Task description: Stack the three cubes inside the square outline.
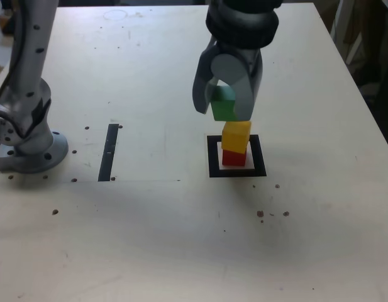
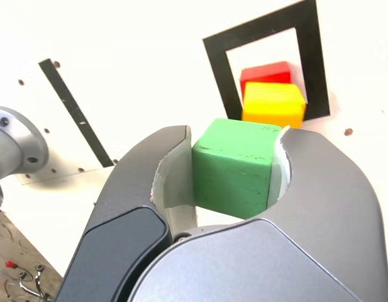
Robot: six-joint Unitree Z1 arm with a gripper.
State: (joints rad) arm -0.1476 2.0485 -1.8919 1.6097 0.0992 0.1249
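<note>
Green cube [image 2: 234, 165]: clamped in pincer [image 2: 236, 157] | yellow cube [image 1: 236, 136]: sat on red cube [image 1: 234, 157] | red cube: inside black square [image 1: 259, 156]

On the tabletop [image 1: 149, 239], we locate the lower cube [image 1: 233, 158] inside the square tape outline [image 1: 214, 165], the upper cube [image 1: 236, 136] on it, and the third cube [image 1: 223, 104] between the fingers of the gripper [image 1: 222, 112]. Toward the exterior view's left lie the tape strip [image 1: 108, 153], then the arm base [image 1: 33, 157].

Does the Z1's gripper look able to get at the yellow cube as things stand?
Probably not: the gripper already holds the green cube. The yellow cube has nothing on top, though.
</note>
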